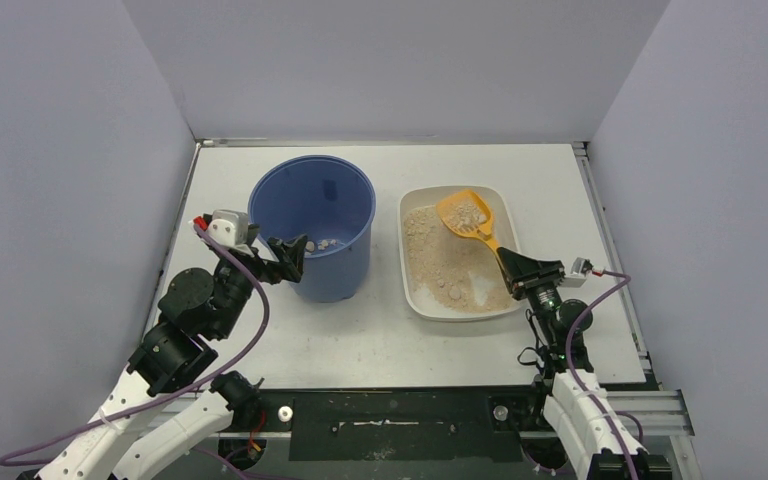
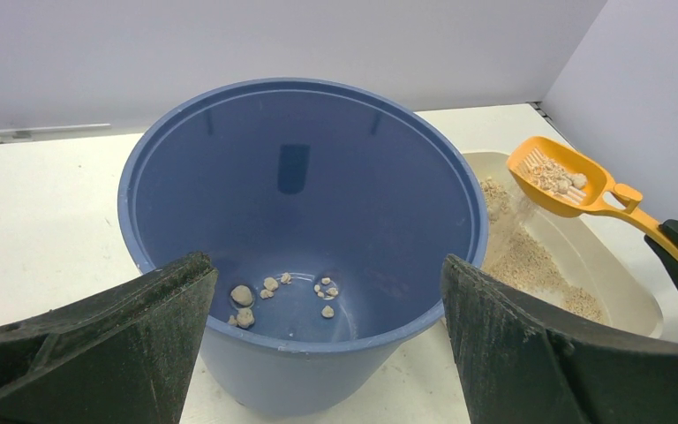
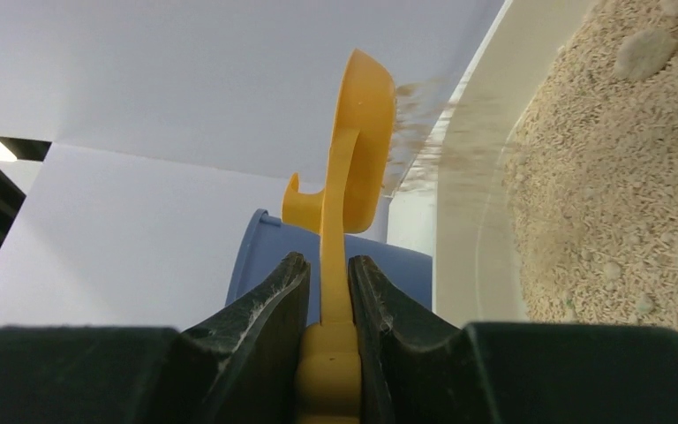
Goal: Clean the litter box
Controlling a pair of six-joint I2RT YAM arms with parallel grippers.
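Nearest you, your right gripper (image 1: pixel 508 262) is clamped on the handle of the orange scoop (image 1: pixel 465 214), jaws pressed against both sides of it. Your left gripper (image 1: pixel 290 257) stands wide open with nothing in it, both fingers just outside the near wall of the blue bucket (image 1: pixel 312 200); I cannot tell whether it touches the wall.

Just beyond your right gripper, the litter box (image 1: pixel 404 250) sits on the table (image 1: pixel 360 340), right of the bucket and near it. The scoop is raised over the far end of the box with several clumps in its bowl, and loose granules are sifting through the slots back into the tray.

A few clumps (image 2: pixel 242 295) already lie on the bucket floor, so I judge you are partway through. This load has not yet gone across to the bucket, and rounded lumps (image 3: pixel 643 53) show in the litter, so more passes look likely.
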